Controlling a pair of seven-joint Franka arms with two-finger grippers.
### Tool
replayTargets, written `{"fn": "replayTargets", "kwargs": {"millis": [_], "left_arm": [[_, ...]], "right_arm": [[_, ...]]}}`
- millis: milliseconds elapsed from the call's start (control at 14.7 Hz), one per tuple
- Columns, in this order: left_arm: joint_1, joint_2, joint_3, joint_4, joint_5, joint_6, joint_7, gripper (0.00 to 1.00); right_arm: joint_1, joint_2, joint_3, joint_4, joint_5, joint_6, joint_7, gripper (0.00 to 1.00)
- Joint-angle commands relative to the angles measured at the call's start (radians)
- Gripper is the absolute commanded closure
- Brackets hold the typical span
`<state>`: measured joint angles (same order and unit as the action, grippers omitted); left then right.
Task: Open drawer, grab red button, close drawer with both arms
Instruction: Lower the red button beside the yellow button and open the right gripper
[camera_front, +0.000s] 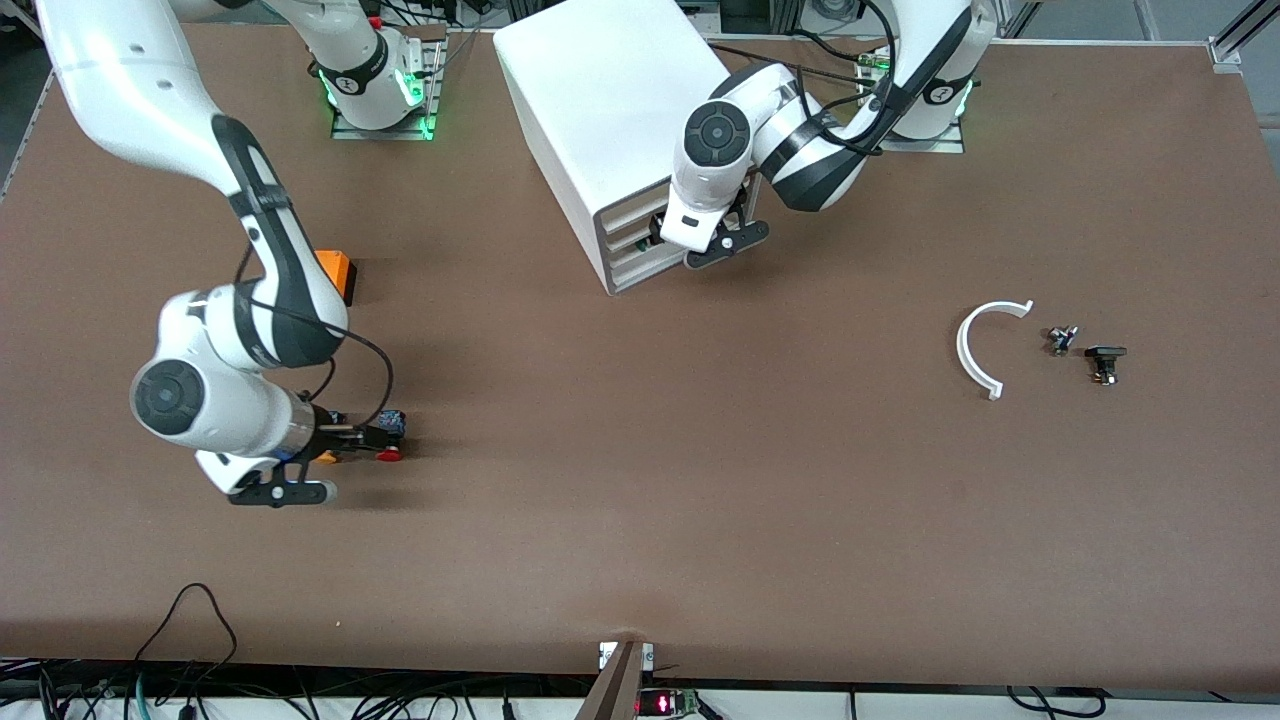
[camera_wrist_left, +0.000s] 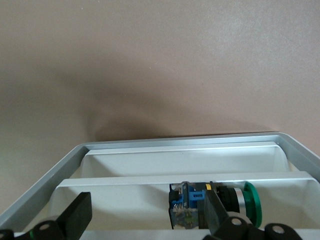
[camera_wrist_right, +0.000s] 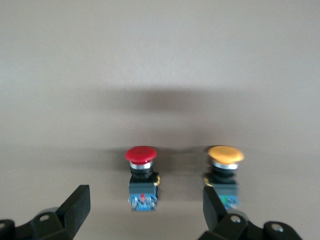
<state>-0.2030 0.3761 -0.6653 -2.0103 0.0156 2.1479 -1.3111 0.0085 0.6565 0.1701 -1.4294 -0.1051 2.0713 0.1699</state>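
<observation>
The red-capped button (camera_wrist_right: 140, 154) lies on its side on the bare table toward the right arm's end (camera_front: 389, 454). My right gripper (camera_wrist_right: 145, 202) is open and well above the table (camera_front: 283, 492). The button's black-and-blue body shows between its fingers, untouched. My left gripper (camera_front: 725, 245) is open and empty at the grey-framed front of the white cabinet (camera_front: 600, 110). In the left wrist view, the left gripper (camera_wrist_left: 147, 215) faces white tray drawers (camera_wrist_left: 125, 200) inside the frame. No drawer sticks out in the front view. I see no notch.
A yellow-orange-capped button (camera_wrist_right: 226, 155) lies close beside the red one, next to one right finger. A green-capped button (camera_wrist_left: 247, 200) lies in a tray. An orange cube (camera_front: 337, 272) sits by the right arm. A white curved piece (camera_front: 975, 350) and two small dark parts (camera_front: 1062, 338) lie toward the left arm's end.
</observation>
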Motion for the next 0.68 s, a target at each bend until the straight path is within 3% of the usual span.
{"fn": "replayTargets", "kwargs": {"millis": [0,271,611], "left_arm": [[0.002,-0.013,-0.017,0.001,-0.031,-0.022,0.006,0.01],[0.01,-0.017,-0.017,0.008,-0.029,-0.042,0.01,0.01],[0.108,-0.034,-0.004,0.097,0.009,-0.126,0.181,0.01]], "right_arm": [[-0.016,-0.084,0.008,-0.017,-0.03,-0.023,-0.026,0.0],[-0.056,-0.167,0.002,-0.019,-0.016,-0.042,-0.116,0.0],[-0.056,-0.305,-0.015,-0.04,-0.015,-0.206,-0.079,0.0]]}}
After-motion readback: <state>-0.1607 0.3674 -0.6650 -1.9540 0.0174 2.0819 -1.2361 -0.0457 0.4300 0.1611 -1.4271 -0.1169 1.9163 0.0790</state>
